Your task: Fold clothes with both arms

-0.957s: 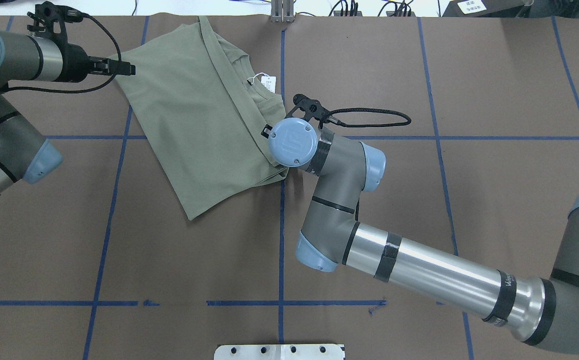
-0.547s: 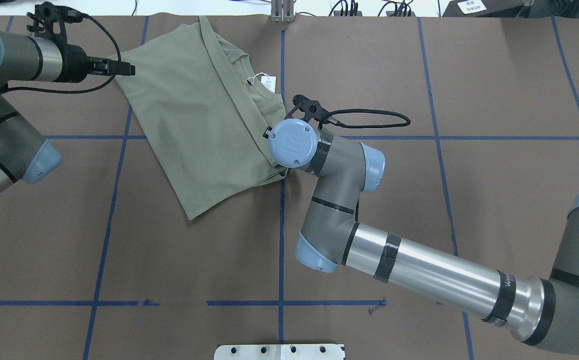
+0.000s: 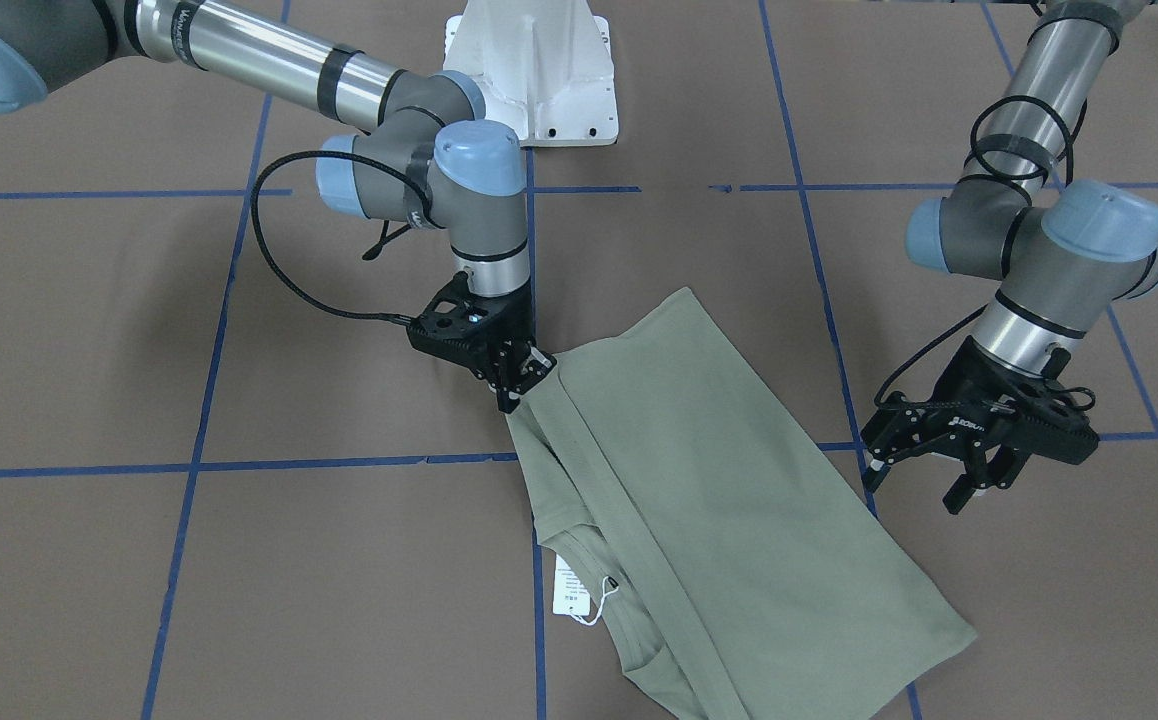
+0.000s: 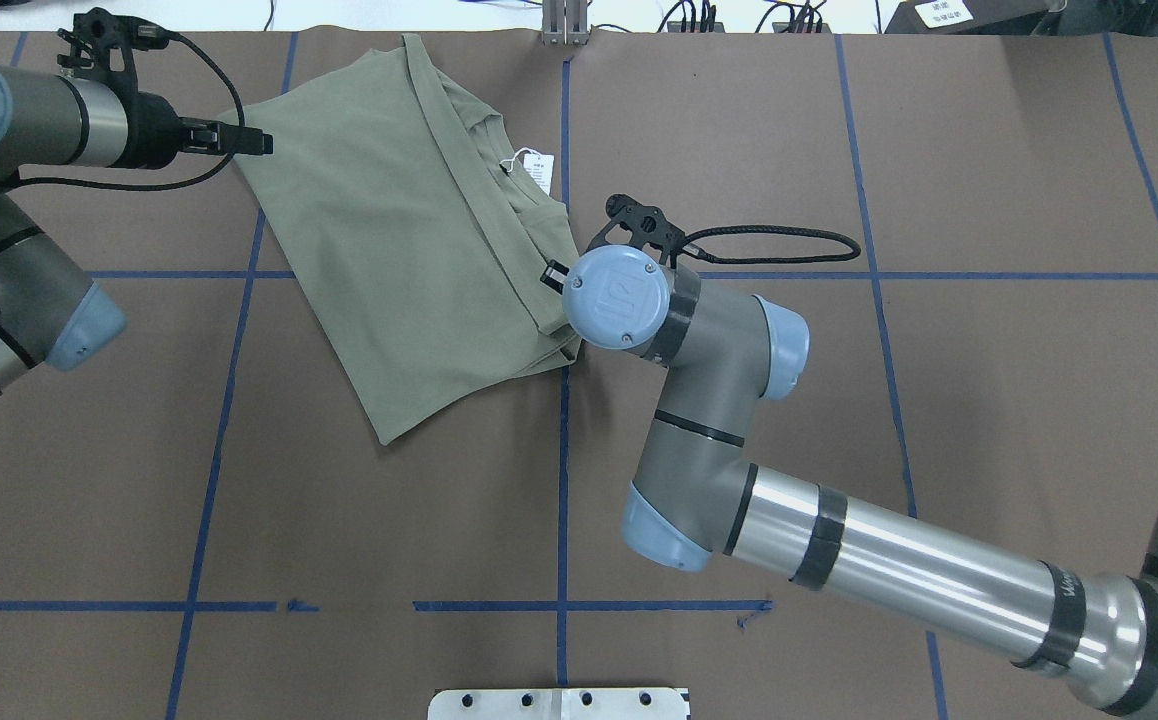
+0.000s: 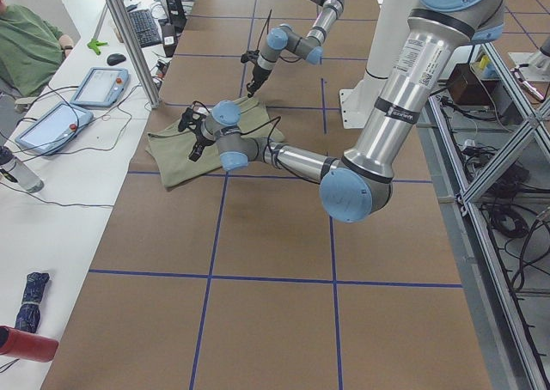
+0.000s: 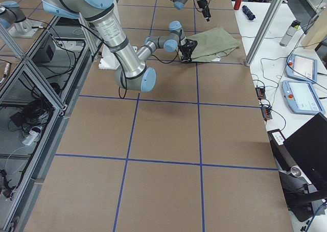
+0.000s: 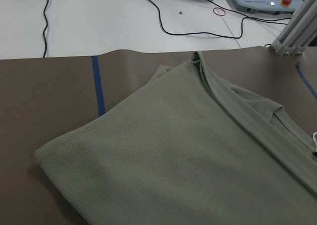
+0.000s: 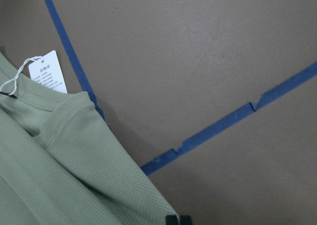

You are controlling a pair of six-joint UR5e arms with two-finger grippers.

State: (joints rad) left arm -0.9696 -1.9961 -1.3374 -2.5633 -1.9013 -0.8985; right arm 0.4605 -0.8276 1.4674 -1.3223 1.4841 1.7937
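1. The sage-green shirt (image 4: pixel 409 250) lies folded into a slanted oblong on the far left part of the desk (image 4: pixel 939 400), seen from overhead. Its collar is midway along the right long edge.
2. A white paper tag (image 3: pixel 571 590) hangs on a string from the collar and rests on the desk just beside the folded edge.
3. The right pincer (image 3: pixel 517 390) points down at a slant with its jaws closed on the shirt's near corner, and the cloth there is pulled up into a small peak.
4. The left pincer (image 3: pixel 919 480) hovers just beside the opposite long edge with its jaws spread apart, holding nothing.
5. Blue tape lines (image 4: pixel 564 480) divide the brown desk into squares, and one runs under the shirt.
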